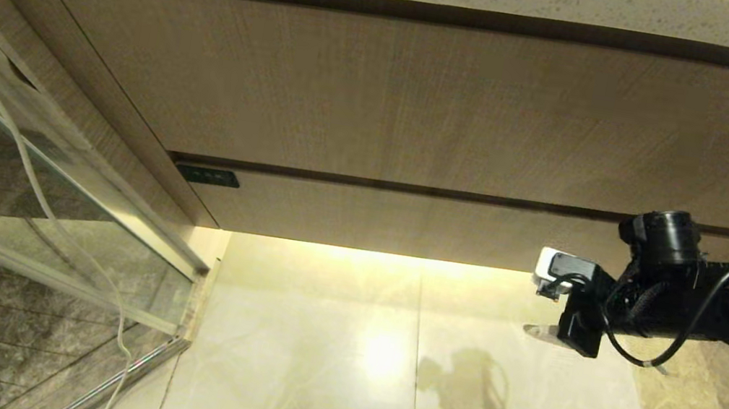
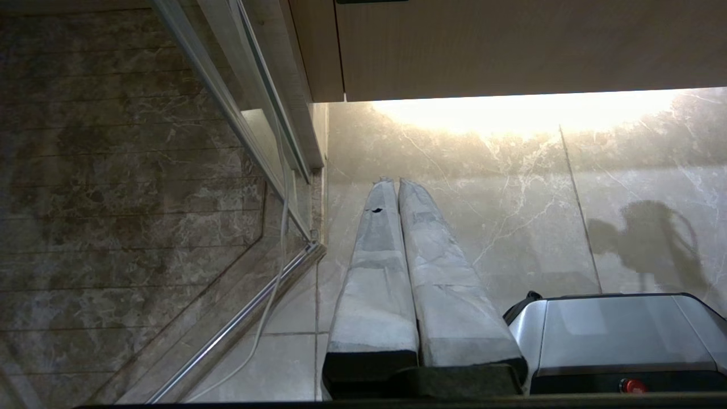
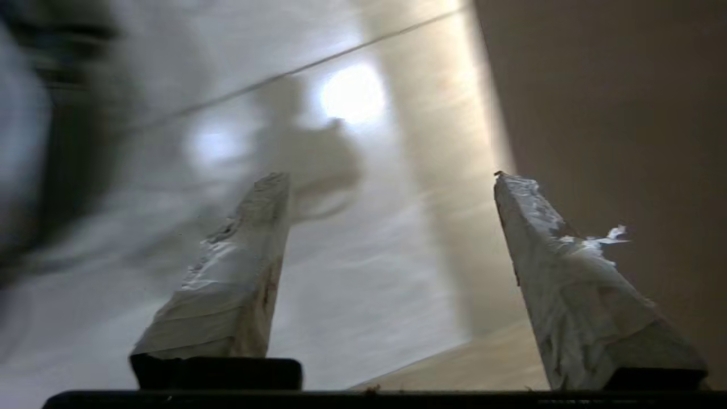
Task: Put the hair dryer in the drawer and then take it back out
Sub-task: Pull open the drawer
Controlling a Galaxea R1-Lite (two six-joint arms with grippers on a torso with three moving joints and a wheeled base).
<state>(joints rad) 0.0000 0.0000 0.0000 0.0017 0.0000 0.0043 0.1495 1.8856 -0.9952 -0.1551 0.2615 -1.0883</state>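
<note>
The drawer (image 1: 404, 229) sat shut and no hair dryer showed anywhere. The right gripper (image 3: 392, 176), jaws apart and empty, hung near the drawer front; the left gripper (image 2: 396, 183) was parked, jaws closed. Opening the drawer seemed next.

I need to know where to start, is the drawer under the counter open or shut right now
Shut. The drawer front sits flush beneath the taller panel, with only a thin dark seam between them and no interior showing.

Light wood-grain drawer (image 1: 404, 229) with dark label (image 1: 208, 175); glossy cream marble floor (image 1: 311, 357).
</note>
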